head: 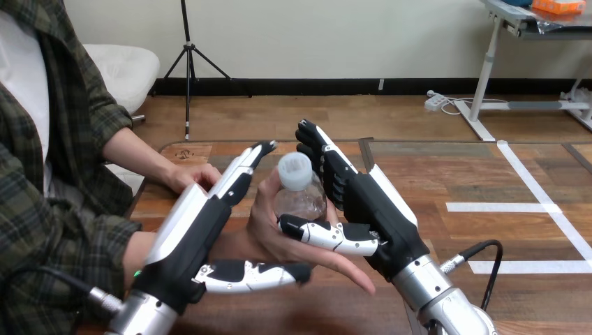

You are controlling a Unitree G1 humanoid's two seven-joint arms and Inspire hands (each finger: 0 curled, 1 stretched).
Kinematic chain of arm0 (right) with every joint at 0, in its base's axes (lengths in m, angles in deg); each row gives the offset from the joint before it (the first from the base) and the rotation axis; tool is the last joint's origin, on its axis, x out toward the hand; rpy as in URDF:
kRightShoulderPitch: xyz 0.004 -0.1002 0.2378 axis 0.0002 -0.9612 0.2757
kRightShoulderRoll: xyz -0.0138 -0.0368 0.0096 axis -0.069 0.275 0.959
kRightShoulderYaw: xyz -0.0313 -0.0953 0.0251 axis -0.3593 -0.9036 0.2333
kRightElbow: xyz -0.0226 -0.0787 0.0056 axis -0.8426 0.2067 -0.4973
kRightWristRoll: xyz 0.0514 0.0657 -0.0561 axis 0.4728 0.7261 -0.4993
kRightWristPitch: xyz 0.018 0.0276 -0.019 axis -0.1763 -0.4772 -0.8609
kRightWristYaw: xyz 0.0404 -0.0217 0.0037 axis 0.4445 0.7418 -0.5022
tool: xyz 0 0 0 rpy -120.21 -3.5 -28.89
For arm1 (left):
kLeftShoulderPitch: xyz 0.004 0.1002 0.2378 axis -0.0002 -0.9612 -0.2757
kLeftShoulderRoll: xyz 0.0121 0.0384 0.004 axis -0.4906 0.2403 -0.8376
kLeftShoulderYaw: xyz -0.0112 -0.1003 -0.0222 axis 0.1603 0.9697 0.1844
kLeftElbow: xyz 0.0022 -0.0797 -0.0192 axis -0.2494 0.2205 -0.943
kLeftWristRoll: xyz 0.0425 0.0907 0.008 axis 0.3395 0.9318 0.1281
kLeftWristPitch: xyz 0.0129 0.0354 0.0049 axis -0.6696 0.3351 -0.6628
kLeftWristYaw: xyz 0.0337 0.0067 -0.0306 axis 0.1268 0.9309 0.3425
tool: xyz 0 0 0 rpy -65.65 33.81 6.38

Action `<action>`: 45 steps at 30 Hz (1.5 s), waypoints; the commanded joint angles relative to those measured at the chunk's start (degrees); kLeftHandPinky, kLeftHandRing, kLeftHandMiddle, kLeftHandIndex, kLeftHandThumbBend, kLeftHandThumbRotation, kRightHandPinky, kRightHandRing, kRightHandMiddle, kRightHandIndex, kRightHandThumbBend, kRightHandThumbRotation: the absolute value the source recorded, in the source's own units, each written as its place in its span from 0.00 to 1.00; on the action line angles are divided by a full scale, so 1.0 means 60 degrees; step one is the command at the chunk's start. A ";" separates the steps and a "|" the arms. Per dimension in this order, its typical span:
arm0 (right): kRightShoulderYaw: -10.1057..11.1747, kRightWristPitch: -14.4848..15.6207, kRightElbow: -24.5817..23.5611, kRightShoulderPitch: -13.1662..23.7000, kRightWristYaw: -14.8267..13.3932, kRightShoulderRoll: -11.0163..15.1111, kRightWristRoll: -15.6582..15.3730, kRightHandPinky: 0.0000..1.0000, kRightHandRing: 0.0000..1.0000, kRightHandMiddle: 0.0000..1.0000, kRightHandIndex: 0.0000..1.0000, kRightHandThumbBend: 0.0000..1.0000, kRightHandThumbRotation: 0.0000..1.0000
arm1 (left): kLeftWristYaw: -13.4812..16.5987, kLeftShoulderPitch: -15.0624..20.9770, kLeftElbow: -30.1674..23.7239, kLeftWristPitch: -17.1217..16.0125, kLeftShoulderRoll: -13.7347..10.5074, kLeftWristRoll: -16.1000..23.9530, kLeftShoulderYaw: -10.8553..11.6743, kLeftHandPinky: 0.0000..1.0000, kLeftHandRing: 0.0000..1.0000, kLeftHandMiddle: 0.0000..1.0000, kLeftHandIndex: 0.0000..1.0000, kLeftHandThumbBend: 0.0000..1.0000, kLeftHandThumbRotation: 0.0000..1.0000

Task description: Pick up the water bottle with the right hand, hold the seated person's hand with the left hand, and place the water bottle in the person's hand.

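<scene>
Head view: my right hand (368, 204) is open beside the water bottle (299, 187) held in the person's hand (279, 248) above the counter's (433, 178) near edge. My left hand (199, 227) lies straight-fingered alongside.

left hand (187, 237): black, white back shell | right hand (373, 206): black, white-shelled fingers | 2 forearms (436, 293): silver, possibly ringed

wall (314, 35) pale | floor (314, 115) wood | table (419, 181) wooden, white tape lines (502, 207)
</scene>
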 commanded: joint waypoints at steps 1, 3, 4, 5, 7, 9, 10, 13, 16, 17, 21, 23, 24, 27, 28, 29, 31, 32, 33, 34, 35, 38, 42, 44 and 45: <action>0.0243 0.0024 -0.0288 0.0417 0.0088 0.0054 0.0305 1.00 1.00 1.00 0.99 0.73 0.22 | -0.0857 0.0954 0.0130 -0.0688 0.0219 -0.0986 -0.0234 0.98 0.98 0.99 0.96 0.87 0.30; 0.0270 0.0042 -0.0287 0.0430 0.0110 0.0059 0.0363 1.00 1.00 1.00 0.99 0.72 0.22 | -0.1053 0.0954 0.0115 -0.0688 0.0209 -0.1127 -0.0174 0.97 0.98 0.99 0.96 0.88 0.30; 0.0287 0.0050 -0.0271 0.0448 0.0135 0.0069 0.0402 1.00 1.00 1.00 0.99 0.72 0.21 | -0.1145 0.0956 0.0132 -0.0722 0.0215 -0.1187 -0.0135 0.97 0.98 0.98 0.95 0.88 0.29; 0.0299 0.0056 -0.0261 0.0460 0.0154 0.0077 0.0428 1.00 1.00 1.00 0.98 0.71 0.21 | -0.1218 0.0957 0.0148 -0.0752 0.0228 -0.1229 -0.0102 0.96 0.98 0.98 0.95 0.89 0.29; 0.0326 0.0045 -0.0239 0.0476 0.0184 0.0090 0.0456 1.00 1.00 1.00 0.98 0.71 0.21 | -0.1331 0.0944 0.0153 -0.0792 0.0268 -0.1268 -0.0037 0.96 0.97 0.98 0.95 0.89 0.28; 0.0352 0.0024 -0.0223 0.0481 0.0204 0.0094 0.0464 1.00 1.00 1.00 0.98 0.70 0.20 | -0.1418 0.0923 0.0139 -0.0806 0.0310 -0.1276 0.0019 0.96 0.97 0.97 0.94 0.88 0.28; 0.0371 0.0023 -0.0211 0.0483 0.0212 0.0095 0.0475 1.00 1.00 1.00 0.98 0.70 0.20 | -0.1449 0.0901 0.0129 -0.0821 0.0329 -0.1282 0.0044 0.95 0.97 0.97 0.94 0.88 0.28; 0.0418 0.0015 -0.0177 0.0485 0.0237 0.0094 0.0497 1.00 1.00 1.00 0.97 0.69 0.19 | -0.1520 0.0863 0.0142 -0.0878 0.0375 -0.1311 0.0089 0.95 0.97 0.97 0.94 0.88 0.27; 0.0458 -0.0037 -0.0124 0.0490 0.0251 0.0095 0.0511 0.99 0.99 1.00 0.96 0.69 0.18 | -0.1578 0.0824 0.0173 -0.0948 0.0424 -0.1351 0.0126 0.93 0.96 0.97 0.94 0.88 0.27; 0.0471 -0.0063 -0.0107 0.0491 0.0254 0.0095 0.0512 0.99 0.99 1.00 0.96 0.69 0.18 | -0.1591 0.0808 0.0172 -0.0962 0.0441 -0.1361 0.0137 0.93 0.96 0.97 0.94 0.88 0.27; 0.0516 -0.0051 -0.0100 0.0473 0.0227 0.0098 0.0485 0.98 0.98 0.99 0.96 0.68 0.17 | -0.1624 0.0733 0.0136 -0.0961 0.0499 -0.1396 0.0184 0.92 0.96 0.96 0.93 0.87 0.27; 0.0535 0.0032 -0.0154 0.0447 0.0197 0.0103 0.0477 0.97 0.98 0.99 0.95 0.67 0.17 | -0.1631 0.0708 0.0137 -0.0998 0.0514 -0.1388 0.0206 0.92 0.95 0.96 0.93 0.87 0.27; 0.0541 0.0054 -0.0170 0.0439 0.0192 0.0105 0.0477 0.97 0.98 0.99 0.95 0.67 0.18 | -0.1636 0.0702 0.0137 -0.1009 0.0522 -0.1382 0.0213 0.92 0.95 0.96 0.93 0.87 0.27; 0.0568 0.0027 -0.0148 0.0444 0.0224 0.0109 0.0524 0.96 0.98 0.98 0.95 0.67 0.18 | -0.1678 0.0689 0.0165 -0.1089 0.0536 -0.1414 0.0235 0.91 0.95 0.96 0.93 0.86 0.26; 0.0578 0.0031 -0.0155 0.0444 0.0244 0.0110 0.0560 0.96 0.97 0.98 0.95 0.67 0.18 | -0.1692 0.0690 0.0190 -0.1128 0.0546 -0.1439 0.0241 0.91 0.95 0.96 0.93 0.85 0.26; 0.0584 0.0038 -0.0162 0.0444 0.0257 0.0111 0.0583 0.96 0.97 0.98 0.95 0.67 0.18 | -0.1704 0.0691 0.0207 -0.1154 0.0555 -0.1455 0.0247 0.91 0.95 0.96 0.93 0.85 0.26; 0.0599 0.0100 -0.0215 0.0433 0.0274 0.0103 0.0644 0.96 0.97 0.98 0.95 0.66 0.17 | -0.1730 0.0690 0.0236 -0.1184 0.0588 -0.1518 0.0256 0.89 0.95 0.96 0.94 0.85 0.26; 0.0607 0.0143 -0.0249 0.0424 0.0278 0.0096 0.0672 0.96 0.97 0.98 0.95 0.66 0.17 | -0.1743 0.0688 0.0246 -0.1189 0.0607 -0.1553 0.0260 0.89 0.95 0.96 0.94 0.85 0.26; 0.0612 0.0172 -0.0272 0.0419 0.0283 0.0092 0.0693 0.96 0.97 0.98 0.95 0.66 0.17 | -0.1754 0.0688 0.0255 -0.1196 0.0621 -0.1578 0.0264 0.88 0.95 0.96 0.94 0.84 0.26; 0.0626 0.0170 -0.0266 0.0428 0.0291 0.0086 0.0726 0.96 0.97 0.98 0.95 0.66 0.17 | -0.1772 0.0690 0.0279 -0.1227 0.0634 -0.1620 0.0271 0.88 0.95 0.96 0.94 0.84 0.26; 0.0636 0.0158 -0.0256 0.0433 0.0299 0.0085 0.0748 0.95 0.97 0.98 0.94 0.66 0.17 | -0.1783 0.0691 0.0295 -0.1252 0.0645 -0.1641 0.0275 0.88 0.95 0.96 0.94 0.84 0.26; 0.0663 0.0124 -0.0250 0.0447 0.0288 0.0093 0.0767 0.95 0.96 0.98 0.94 0.65 0.17 | -0.1791 0.0689 0.0342 -0.1337 0.0683 -0.1690 0.0298 0.86 0.94 0.96 0.94 0.83 0.26; 0.0702 0.0135 -0.0290 0.0439 0.0237 0.0084 0.0792 0.94 0.96 0.97 0.94 0.65 0.19 | -0.1800 0.0674 0.0377 -0.1400 0.0737 -0.1795 0.0317 0.85 0.94 0.96 0.94 0.83 0.26; 0.0737 0.0117 -0.0303 0.0440 0.0216 0.0054 0.0854 0.94 0.96 0.97 0.94 0.65 0.20 | -0.1838 0.0645 0.0371 -0.1393 0.0810 -0.1990 0.0315 0.85 0.94 0.96 0.94 0.83 0.26; 0.0746 0.0112 -0.0305 0.0441 0.0212 0.0046 0.0871 0.93 0.96 0.97 0.94 0.65 0.21 | -0.1852 0.0638 0.0370 -0.1392 0.0831 -0.2044 0.0317 0.85 0.94 0.96 0.94 0.83 0.26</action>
